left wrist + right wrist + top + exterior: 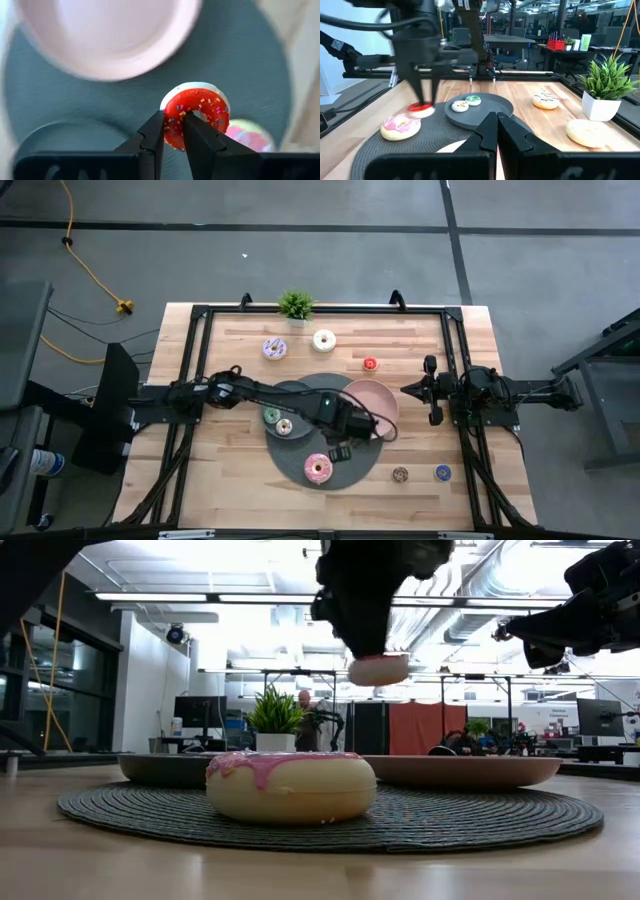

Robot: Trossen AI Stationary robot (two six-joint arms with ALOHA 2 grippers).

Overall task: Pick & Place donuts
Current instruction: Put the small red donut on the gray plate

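My left gripper (pixel 173 119) is over the round dark mat (pixel 358 468) near the pink plate (pixel 372 402), shut on a small red-iced donut (pixel 200 111) with sprinkles. The larger pink-iced donut (pixel 319 469) lies flat on the mat. Tiny green (pixel 271 416) and cream (pixel 284 427) donuts lie on the grey plate (pixel 296 392). Purple (pixel 274 349), white (pixel 324 339), another red (pixel 370 364), brown (pixel 400 474) and blue (pixel 442 472) donuts rest on the bare wood. My right gripper (pixel 496 125) waits shut by the table's right side. My left gripper pinches the red donut's ring wall (pixel 172 125) on the side nearest the fingers, one finger (pixel 155 131) at the outer edge and the other (pixel 195 131) at the hole. It comes from above, pointing down. The donut (pixel 378 670) lies level and is lifted clear of the mat.
A small potted plant (pixel 296 305) stands at the far edge. A black frame rail (pixel 320 310) borders the tabletop. Bare wood lies open at the near left (pixel 225 480). A person (pixel 303 700) shows far off in the room behind the table.
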